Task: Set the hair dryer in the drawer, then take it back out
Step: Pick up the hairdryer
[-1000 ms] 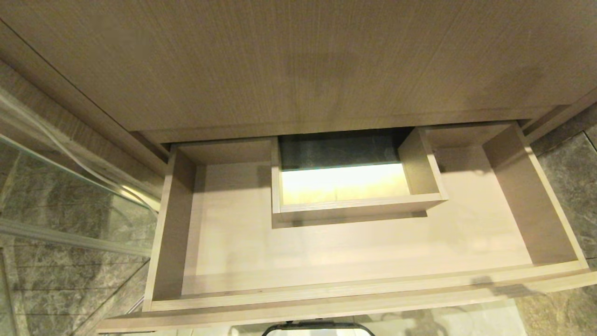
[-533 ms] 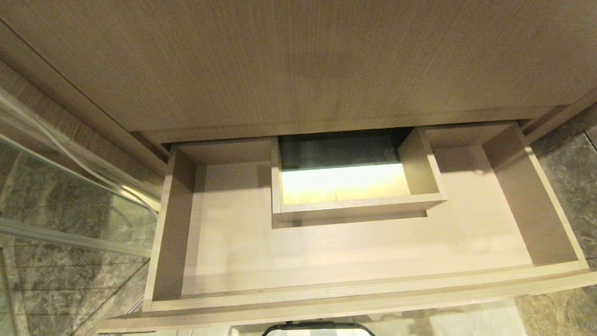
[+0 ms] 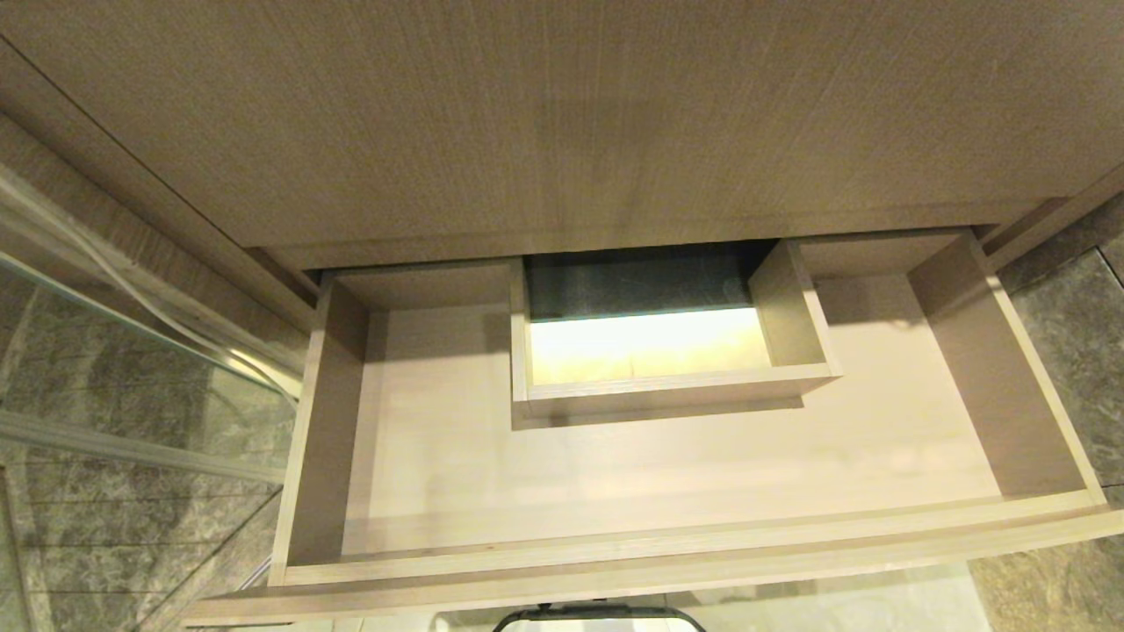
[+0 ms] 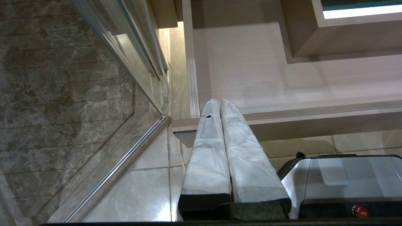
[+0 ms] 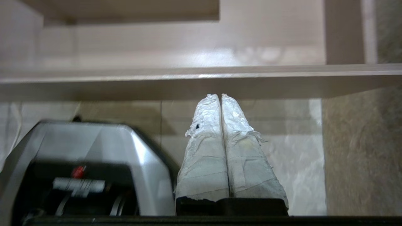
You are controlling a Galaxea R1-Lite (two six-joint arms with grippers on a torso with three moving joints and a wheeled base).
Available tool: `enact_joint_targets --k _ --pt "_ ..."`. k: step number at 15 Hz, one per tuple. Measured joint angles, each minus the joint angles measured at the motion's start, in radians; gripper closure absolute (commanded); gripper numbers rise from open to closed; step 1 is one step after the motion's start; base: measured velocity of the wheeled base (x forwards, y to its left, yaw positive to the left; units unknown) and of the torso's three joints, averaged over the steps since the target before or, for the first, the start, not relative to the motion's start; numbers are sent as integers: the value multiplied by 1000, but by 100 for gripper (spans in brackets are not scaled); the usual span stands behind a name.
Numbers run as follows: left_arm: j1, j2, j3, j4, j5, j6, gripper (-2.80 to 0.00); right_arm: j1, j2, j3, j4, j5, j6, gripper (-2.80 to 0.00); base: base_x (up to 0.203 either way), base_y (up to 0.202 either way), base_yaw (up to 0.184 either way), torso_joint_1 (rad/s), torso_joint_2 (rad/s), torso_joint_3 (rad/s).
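Observation:
The drawer [image 3: 667, 562] stands pulled out below the cabinet front, and nothing lies on its light-wood floor. A boxed cut-out [image 3: 667, 386] sits at its mid-back. The hair dryer is out of view. Neither gripper shows in the head view. My left gripper [image 4: 220, 101] is shut and empty, hanging low in front of the drawer's [image 4: 251, 81] left front corner. My right gripper [image 5: 220, 95] is also shut and empty, just below the drawer's front edge [image 5: 201, 78] on the right side.
A tall wood panel [image 3: 562, 114] rises above the drawer. A glass partition with a metal rail [image 3: 132, 369] stands on the left, over marble tiles. Grey marble [image 3: 1071, 351] flanks the right. My own base [image 4: 345, 179] sits on the pale floor tiles under the drawer front.
A dark shadow on the drawer's right front edge and on the floor below it has faded away. The drawer and the rest of the scene look the same.

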Motion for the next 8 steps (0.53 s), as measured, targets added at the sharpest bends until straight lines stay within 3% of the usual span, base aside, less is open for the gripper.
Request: enact_joint_targets --k 3,8 --pt "0 0 0 0 0 0 0 8 -88 116 -138 -62 31 0 0 0 0 0 0 0" --pt "0 0 0 0 0 0 0 10 -120 136 -139 -65 35 0 0 0 0 0 0 0"
